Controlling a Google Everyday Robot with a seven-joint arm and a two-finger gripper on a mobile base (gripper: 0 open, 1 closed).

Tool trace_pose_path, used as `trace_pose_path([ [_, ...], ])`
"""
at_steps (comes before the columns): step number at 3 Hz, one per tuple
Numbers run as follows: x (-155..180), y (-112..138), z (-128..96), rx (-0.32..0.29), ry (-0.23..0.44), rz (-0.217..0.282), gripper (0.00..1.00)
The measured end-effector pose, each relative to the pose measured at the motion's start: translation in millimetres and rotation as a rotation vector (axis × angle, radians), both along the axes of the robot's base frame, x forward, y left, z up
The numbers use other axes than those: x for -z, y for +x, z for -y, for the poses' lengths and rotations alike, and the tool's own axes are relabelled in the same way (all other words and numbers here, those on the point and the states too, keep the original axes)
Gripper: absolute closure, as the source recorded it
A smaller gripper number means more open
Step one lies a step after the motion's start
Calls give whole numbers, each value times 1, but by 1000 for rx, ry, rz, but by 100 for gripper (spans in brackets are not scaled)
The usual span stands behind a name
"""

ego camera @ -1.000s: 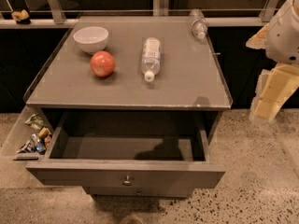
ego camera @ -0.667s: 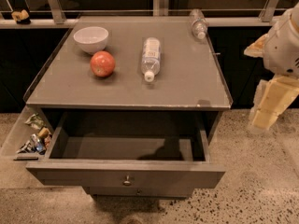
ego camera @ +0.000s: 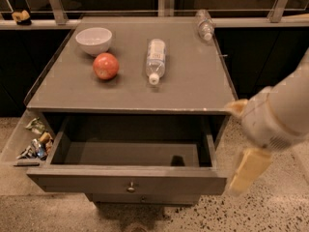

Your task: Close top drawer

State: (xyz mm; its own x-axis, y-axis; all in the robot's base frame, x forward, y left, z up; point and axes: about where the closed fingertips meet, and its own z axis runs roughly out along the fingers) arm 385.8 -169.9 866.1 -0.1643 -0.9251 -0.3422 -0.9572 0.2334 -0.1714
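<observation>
Standing pulled well out of the grey cabinet, the top drawer (ego camera: pixel 77 180) shows its deep dark box, a small round knob (ego camera: pixel 131 187) centred on its long front panel. My gripper (ego camera: pixel 236 146) hangs just off the drawer's right front corner, fingers (ego camera: pixel 248 175) spread wide apart. On the cabinet top (ego camera: pixel 193 88) sit a white bowl (ego camera: pixel 93 40), a red apple (ego camera: pixel 105 65) and a water bottle (ego camera: pixel 155 60) lying flat; another bottle (ego camera: pixel 204 25) lies at the back right. A side tray (ego camera: pixel 12 151) of small packets juts out left.
</observation>
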Motion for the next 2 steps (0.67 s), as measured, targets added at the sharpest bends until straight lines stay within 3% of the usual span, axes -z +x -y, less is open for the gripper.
trace_pose_path([
  [1,77,-34,-21,-1,35,-119,0],
  [2,155,-83,-31,3,23,-283,0],
])
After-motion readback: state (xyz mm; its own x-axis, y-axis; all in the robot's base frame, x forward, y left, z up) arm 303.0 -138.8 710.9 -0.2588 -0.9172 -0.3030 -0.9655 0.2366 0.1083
